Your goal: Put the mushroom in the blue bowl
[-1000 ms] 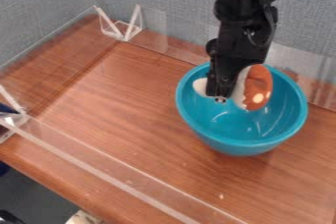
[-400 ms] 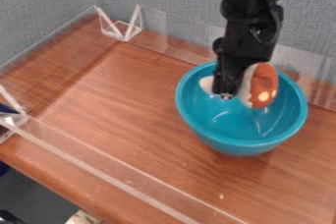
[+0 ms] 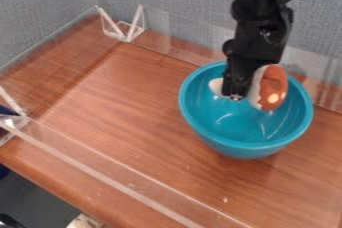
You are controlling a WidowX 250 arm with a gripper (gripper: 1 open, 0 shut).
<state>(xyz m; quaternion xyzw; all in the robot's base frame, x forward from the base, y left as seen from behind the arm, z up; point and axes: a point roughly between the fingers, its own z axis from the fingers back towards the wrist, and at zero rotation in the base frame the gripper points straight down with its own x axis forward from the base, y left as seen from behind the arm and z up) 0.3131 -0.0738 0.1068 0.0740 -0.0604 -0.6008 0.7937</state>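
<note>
Tool (image 3: pixel 251 94) is clenched on the mushroom (image 3: pixel 271 87), already over the blue bowl (image 3: pixel 227 137). It should just unclench low so the mushroom doesn't bounce out

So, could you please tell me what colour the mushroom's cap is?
Reddish-orange; the mushroom shows it in the only camera view, above the blue bowl.

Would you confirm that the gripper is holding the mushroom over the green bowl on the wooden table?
Not quite: the bowl is blue, a teal shade, not green. The camera view shows the gripper shut on the mushroom, holding it over the blue bowl, which stands on the wooden table.
</note>
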